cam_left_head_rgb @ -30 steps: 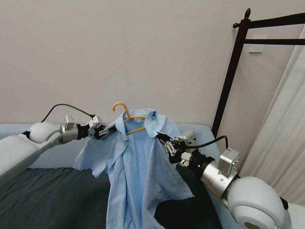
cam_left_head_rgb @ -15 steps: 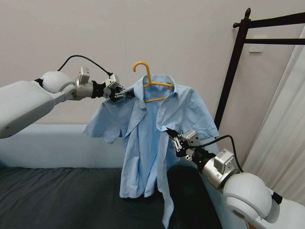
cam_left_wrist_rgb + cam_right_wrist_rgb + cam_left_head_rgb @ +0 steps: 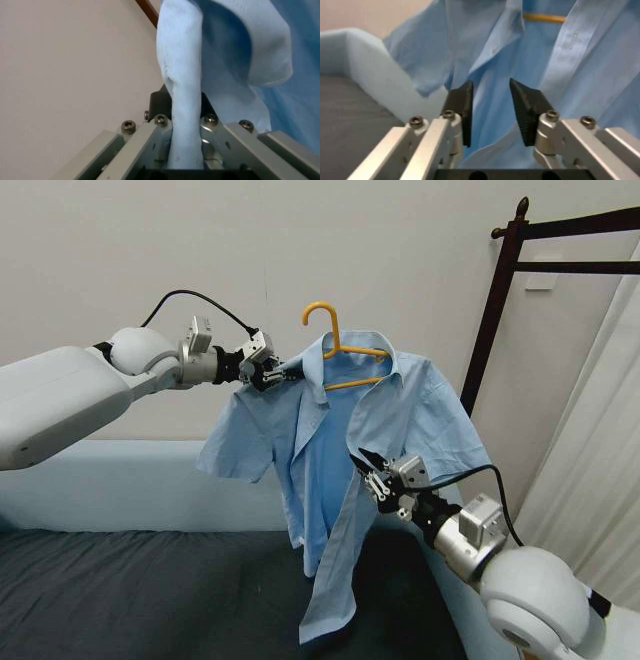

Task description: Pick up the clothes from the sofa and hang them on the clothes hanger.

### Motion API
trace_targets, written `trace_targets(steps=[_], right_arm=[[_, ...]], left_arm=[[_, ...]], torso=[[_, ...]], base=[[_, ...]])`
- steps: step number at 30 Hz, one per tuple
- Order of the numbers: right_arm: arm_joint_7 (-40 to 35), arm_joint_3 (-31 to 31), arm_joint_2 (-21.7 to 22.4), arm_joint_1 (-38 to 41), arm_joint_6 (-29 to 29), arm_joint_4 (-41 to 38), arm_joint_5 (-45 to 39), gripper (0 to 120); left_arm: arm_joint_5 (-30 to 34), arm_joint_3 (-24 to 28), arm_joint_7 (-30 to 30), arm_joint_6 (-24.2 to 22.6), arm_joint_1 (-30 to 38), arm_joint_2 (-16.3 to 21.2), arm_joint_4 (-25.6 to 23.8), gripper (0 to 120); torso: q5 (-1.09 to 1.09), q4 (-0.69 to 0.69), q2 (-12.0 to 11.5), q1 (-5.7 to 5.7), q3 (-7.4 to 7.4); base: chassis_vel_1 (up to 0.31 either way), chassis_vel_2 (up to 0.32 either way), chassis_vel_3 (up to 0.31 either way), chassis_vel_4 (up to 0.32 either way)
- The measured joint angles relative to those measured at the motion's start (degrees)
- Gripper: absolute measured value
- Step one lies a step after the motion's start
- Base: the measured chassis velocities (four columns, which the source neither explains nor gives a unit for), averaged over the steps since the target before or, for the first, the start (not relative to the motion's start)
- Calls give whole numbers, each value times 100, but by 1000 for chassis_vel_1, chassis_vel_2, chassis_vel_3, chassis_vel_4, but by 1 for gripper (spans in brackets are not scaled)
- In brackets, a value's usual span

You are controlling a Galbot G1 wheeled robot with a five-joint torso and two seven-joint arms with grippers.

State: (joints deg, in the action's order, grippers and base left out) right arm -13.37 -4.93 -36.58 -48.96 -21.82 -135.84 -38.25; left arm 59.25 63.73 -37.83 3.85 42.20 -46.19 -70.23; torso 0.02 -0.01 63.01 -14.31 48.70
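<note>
The left pincer (image 3: 262, 370) is gripping the blue shirt (image 3: 400, 410) on its orange hanger (image 3: 360, 352), upper centre; the right pincer (image 3: 378, 480) is idling released below. Pickup looks done, while hooking onto the clothes rack (image 3: 489, 320), upper right, is pending.

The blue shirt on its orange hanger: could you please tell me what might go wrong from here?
1. The left pincer alone grips the shirt, on a fold at one shoulder, so the fabric might slip free.
2. The orange hanger sits tilted in the collar and could slide out.
3. The right pincer is open close to the loose front edge and may snag it.
</note>
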Motion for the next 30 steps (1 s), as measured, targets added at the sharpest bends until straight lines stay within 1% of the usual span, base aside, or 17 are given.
trace_targets(steps=[1,2,4,6,7,8,9,11,12,13,15,17,18,21,24,28,30], right_arm=[[0,0,0,0,0,0,0,35],[8,-220,27,-307,20,-118,90,38],[-222,-502,31,-612,91,-325,62,48],[-705,-646,17,-542,107,-443,-203,58],[-705,-646,17,-542,107,-443,-203,58],[-925,-661,17,-407,99,-464,-364,60],[-1222,-658,20,-134,46,-468,-636,67],[-1673,-632,44,470,-53,-384,-1139,75],[-1673,-632,44,470,-53,-384,-1139,75],[-1782,-636,83,613,-70,-333,-1233,80],[-1990,-649,204,702,-131,-275,-1325,90],[-2027,-647,219,711,-141,-257,-1336,91],[-2094,-599,234,792,-157,-158,-1361,97],[-2139,-495,194,928,-171,47,-1340,100],[-2210,-427,132,977,-209,410,-1173,100],[-2324,-429,139,977,-301,538,-1194,100],[-2327,-410,139,1049,-342,591,-1230,97]], left_arm=[[0,0,0,0,0,0,0,1],[-25,9,10,0,14,-47,52,1],[-55,36,11,-3,30,-121,118,1],[-65,65,13,-16,31,-171,136,1],[-65,65,13,-16,31,-171,136,1],[-68,76,17,-21,30,-194,138,1],[-66,83,37,-34,19,-225,124,1],[-50,105,104,-78,-11,-305,75,1],[-50,105,104,-78,-11,-305,75,1],[-36,114,140,-92,-27,-376,74,1],[38,115,224,-116,-80,-598,85,1],[65,115,246,-128,-90,-645,82,1],[131,115,311,-166,-111,-739,21,1],[170,131,362,-211,-107,-783,-79,1],[189,158,380,-245,-94,-819,-175,1],[161,192,381,-246,-97,-842,-230,1],[175,203,380,-259,-103,-896,-291,1]], torso=[[0,0,0,0,0],[1,-3,0,0,0],[0,-4,0,0,0],[0,-2,0,1,0],[0,-2,0,1,0],[0,-1,0,1,0],[-1,0,0,0,0],[-4,5,0,0,0],[-4,5,0,0,0],[-4,7,0,0,0],[-2,3,0,0,0],[-1,1,0,0,0],[1,-6,0,0,0],[2,-5,0,0,0],[0,3,0,0,0],[-2,3,0,0,0],[-2,0,0,0,0]], base=[[0,0,0,0],[0,0,0,0],[0,0,0,0],[0,0,0,0],[0,0,0,0],[0,0,0,0],[0,0,0,0],[0,0,0,0],[0,0,0,0],[0,0,0,0],[0,0,0,0],[0,0,0,0],[0,0,0,0],[0,0,0,0],[0,0,0,0],[0,0,0,0],[0,0,0,0]])
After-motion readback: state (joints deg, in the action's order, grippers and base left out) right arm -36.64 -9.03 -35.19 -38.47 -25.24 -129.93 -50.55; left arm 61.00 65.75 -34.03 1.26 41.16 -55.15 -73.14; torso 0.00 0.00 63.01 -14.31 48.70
